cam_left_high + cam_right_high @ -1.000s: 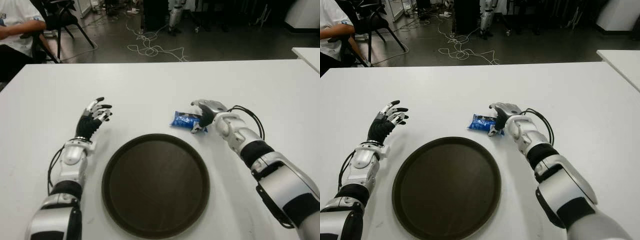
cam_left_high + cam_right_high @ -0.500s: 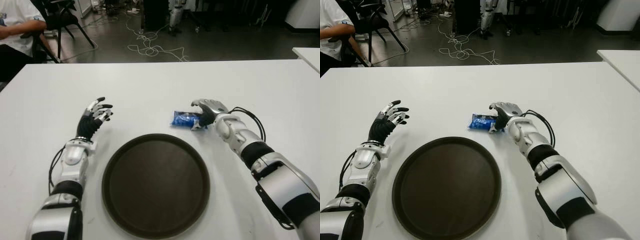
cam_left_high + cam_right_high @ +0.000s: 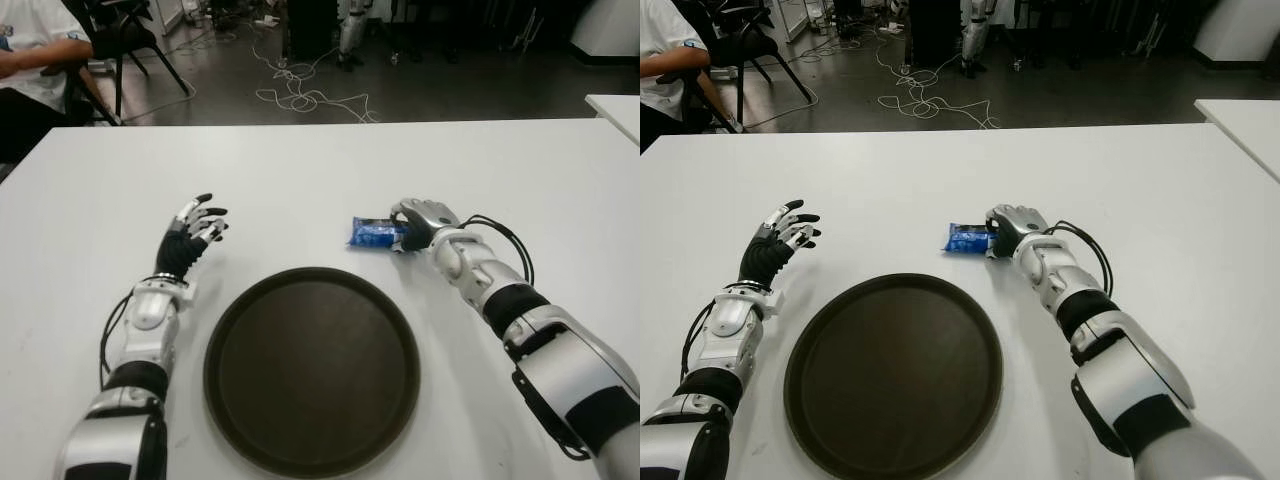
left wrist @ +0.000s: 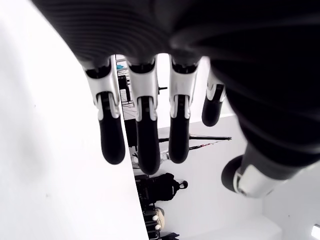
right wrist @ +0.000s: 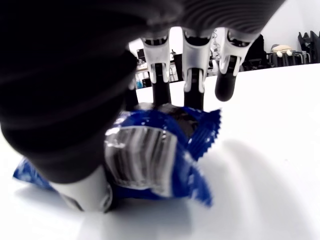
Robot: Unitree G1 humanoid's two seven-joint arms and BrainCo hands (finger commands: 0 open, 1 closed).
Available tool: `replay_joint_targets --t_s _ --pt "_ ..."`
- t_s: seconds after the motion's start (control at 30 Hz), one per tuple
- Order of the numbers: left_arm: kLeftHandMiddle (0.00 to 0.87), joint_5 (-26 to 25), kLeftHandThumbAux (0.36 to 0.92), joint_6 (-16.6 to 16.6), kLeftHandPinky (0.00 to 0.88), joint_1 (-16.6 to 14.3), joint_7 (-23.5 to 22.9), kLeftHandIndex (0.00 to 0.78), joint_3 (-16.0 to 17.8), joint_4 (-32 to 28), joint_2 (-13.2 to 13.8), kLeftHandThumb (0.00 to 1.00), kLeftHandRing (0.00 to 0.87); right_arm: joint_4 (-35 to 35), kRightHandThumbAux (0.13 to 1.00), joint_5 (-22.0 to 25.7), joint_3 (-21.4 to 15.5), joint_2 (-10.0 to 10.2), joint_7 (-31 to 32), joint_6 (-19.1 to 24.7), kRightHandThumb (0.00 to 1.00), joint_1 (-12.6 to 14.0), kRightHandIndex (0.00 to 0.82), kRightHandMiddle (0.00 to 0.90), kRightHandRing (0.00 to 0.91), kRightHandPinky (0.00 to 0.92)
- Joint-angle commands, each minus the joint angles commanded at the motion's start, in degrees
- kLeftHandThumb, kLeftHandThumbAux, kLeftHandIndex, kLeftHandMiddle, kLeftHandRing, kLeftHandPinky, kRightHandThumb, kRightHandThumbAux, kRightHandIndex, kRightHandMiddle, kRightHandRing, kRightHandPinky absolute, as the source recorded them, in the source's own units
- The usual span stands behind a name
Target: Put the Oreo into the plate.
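White table: bearing every item under inspection; bare surface is showing on all sides of the tray.

Dark round tray: serving as the plate and landmark. It is holding nothing at this moment.

Left hand: showing beyond the tray's left rim, fingers spread and relaxed, grasping nothing. It is taking no part in the work.

Right hand: working just beyond the tray's far right rim. Compared with a second ago, it is sitting further over the packet, and its fingers are now curling down across the wrapper with the thumb pressing from the near side. The hand is clenching on the packet, where earlier it was only touching one end.

Blue Oreo packet: lying on the table just beyond the tray's far rim, still outside it. It has shifted slightly away from the tray as the hand closed.

Assessment: the grasp appears to be forming, but the packet is not yet lifted. The carry to the tray is short; the crinkled wrapper may slip if the grip is shallow.
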Motion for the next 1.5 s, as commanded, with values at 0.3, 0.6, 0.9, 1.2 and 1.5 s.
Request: replay_joint_targets --t_s 0.3,0.6,0.9,1.2,1.5 --pt "0.307 0.26 0.644 0.39 0.370 0.60 0.68 0.160 -0.58 -1.38 -0.01 0.246 0.334 -1.53 0.806 0.52 -0.45 -0.55 1.28 0.48 0.256 0.33 0.591 0.725 0.726 0.676" --pt "0.307 0.32 0.634 -0.24 0.388 1.04 0.84 0.154 -0.60 -2.09 -0.25 0.266 0.342 -3.24 0.819 0.64 -0.70 -1.28 2.48 0.43 0.215 0.78 0.606 0.732 0.737 0.701" --pt "0.315 0.27 0.635 -0.15 0.388 1.31 1.16 0.159 -0.47 -2.49 -0.38 0.286 0.346 -5.88 0.837 0.91 -1.13 -2.02 3.43 0.27 0.192 1.78 0.609 0.726 0.728 0.710" --pt "0.307 -0.26 0.644 -0.01 0.390 1.41 0.39 0.155 -0.26 -2.72 -0.46 0.275 0.341 -7.81 0.853 0.80 -1.65 -2.42 4.68 0.57 0.171 2.46 0.604 0.717 0.721 0.702" --pt "0.308 0.53 0.644 -0.32 0.391 1.26 1.22 0.156 -0.57 -2.33 -0.30 0.261 0.346 -9.19 0.822 -0.23 -1.21 -3.15 5.57 0.63 0.274 2.68 0.614 0.735 0.736 0.695"
